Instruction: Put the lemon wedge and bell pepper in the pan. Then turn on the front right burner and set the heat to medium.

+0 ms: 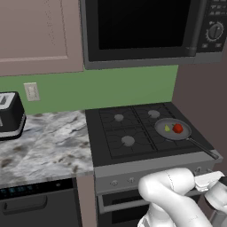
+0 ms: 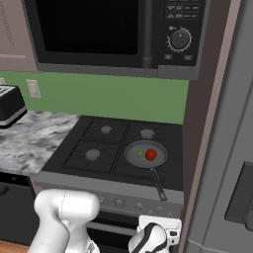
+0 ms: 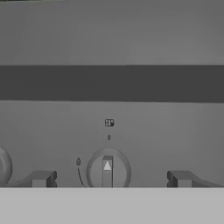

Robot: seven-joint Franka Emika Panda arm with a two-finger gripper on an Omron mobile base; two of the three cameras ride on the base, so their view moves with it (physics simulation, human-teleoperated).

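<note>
Lemon (image 1: 167,128) and pepper (image 1: 178,128) are seen inside the pan (image 1: 182,135) on the front right burner. End effector (image 3: 109,179) is spread apart, straddling a knob (image 3: 107,171). Risk: wrong knob or overturn past medium.

Green wall (image 1: 111,86) behind a marbled worktop (image 1: 44,142); black microwave (image 1: 146,31) mounted above. Pinkish cabinet (image 1: 37,33) upper left. A white socket (image 1: 31,91) and a toaster (image 1: 9,114) stand at left.

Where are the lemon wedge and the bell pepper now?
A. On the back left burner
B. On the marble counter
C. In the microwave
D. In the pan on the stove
D: the lemon wedge and bell pepper both lie inside the pan on the stove's front right.
</note>
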